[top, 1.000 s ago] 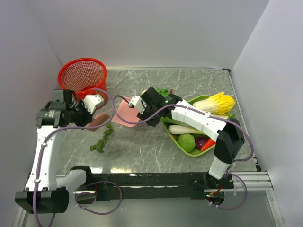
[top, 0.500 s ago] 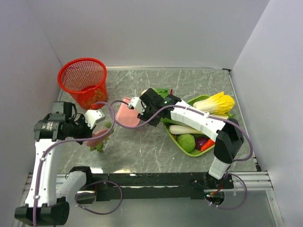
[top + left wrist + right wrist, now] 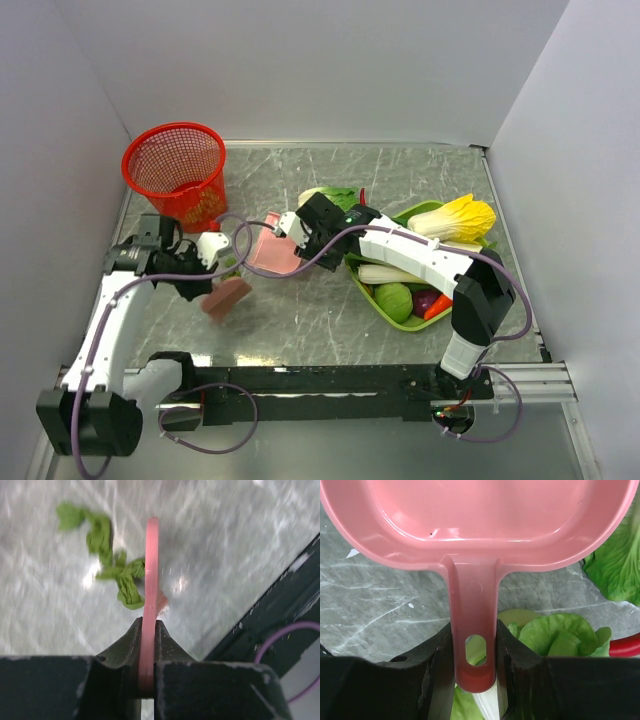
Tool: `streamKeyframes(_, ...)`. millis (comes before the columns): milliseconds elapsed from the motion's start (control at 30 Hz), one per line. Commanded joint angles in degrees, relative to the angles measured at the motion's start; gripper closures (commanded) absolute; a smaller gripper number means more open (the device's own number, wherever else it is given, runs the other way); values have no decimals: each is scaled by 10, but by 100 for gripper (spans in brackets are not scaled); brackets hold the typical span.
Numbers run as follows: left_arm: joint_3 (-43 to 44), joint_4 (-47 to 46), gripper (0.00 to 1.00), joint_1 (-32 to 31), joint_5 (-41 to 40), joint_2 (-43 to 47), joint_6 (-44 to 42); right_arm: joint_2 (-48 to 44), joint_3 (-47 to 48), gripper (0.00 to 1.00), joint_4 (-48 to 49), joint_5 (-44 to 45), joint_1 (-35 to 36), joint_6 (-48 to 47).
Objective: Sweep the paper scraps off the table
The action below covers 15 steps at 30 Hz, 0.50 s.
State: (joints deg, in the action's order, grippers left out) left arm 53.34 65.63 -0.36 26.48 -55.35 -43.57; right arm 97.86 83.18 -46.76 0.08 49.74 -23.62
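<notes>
We see the left gripper clamped on a thin pink brush, which is in the air above the green paper scraps lying on the table. The right gripper grips the pink dustpan by its handle.

Green paper scraps: small, wrinkled, leaf-like bits, bunched into one loose, crooked string. They lie flat on the desk, left of its middle, and touch one another. Desk: flat, grey-green marble pattern with pale veins, metal frame along the edge. Left wrist view blurred, so the number of bits is unclear.
</notes>
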Motion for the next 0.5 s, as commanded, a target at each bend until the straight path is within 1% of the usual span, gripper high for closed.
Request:
streamKeyframes(0, 6, -102, 99, -34, 54, -54, 51, -14, 13, 100, 8, 11, 4, -5)
streamKeyframes(33, 8, -120, 99, -45, 57, -61, 59, -14, 13, 100, 8, 12, 4, -6)
streamKeyframes(100, 20, -126, 99, -53, 63, -80, 67, -14, 13, 100, 8, 14, 4, -6)
streamKeyframes(200, 47, -109, 99, -56, 75, -95, 76, -19, 9, 100, 12, 24, 4, -12)
streamKeyframes(233, 61, -89, 99, -56, 72, -96, 73, -21, 5, 100, 13, 26, 4, -11)
streamKeyframes(333, 90, -53, 99, -56, 64, -83, 68, -24, 1, 100, 14, 29, 1, -12)
streamKeyframes(367, 99, -29, 99, -55, 62, -66, 67, -23, 1, 100, 15, 32, 0, -11)
streamKeyframes(467, 129, -4, 99, -56, 60, -22, 74, -20, 3, 100, 19, 37, 1, -10)
